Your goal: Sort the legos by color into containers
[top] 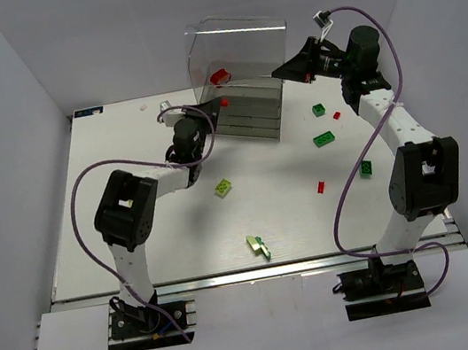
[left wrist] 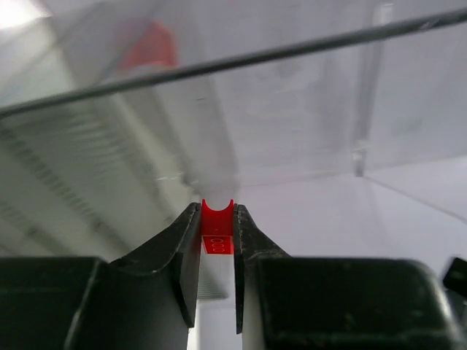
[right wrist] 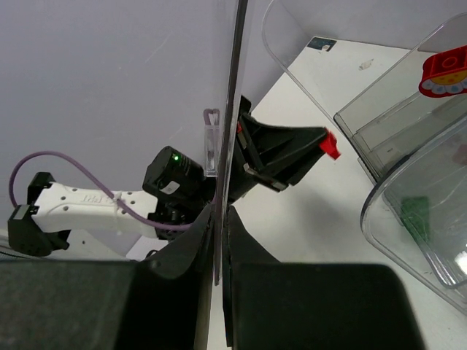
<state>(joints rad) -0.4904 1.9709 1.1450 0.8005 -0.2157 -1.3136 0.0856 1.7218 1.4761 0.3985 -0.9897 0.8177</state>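
Observation:
The clear container [top: 240,75] with stacked drawers stands at the back middle. My left gripper [top: 219,106] is shut on a small red brick [top: 224,102] and holds it at the container's front left; the brick [left wrist: 217,226] sits pinched between the fingertips. My right gripper [top: 281,71] is shut on the edge of the container's clear cover panel [right wrist: 232,109], at its right side. The larger rounded red piece [top: 220,78] lies inside the container and also shows in the right wrist view [right wrist: 446,71]. A green brick [right wrist: 416,215] shows through a lower drawer.
Loose bricks lie on the white table: dark green ones [top: 318,110] [top: 324,138] [top: 366,168], red ones [top: 336,116] [top: 321,185], yellow-green ones [top: 224,188] [top: 258,245]. White walls stand close on both sides and behind.

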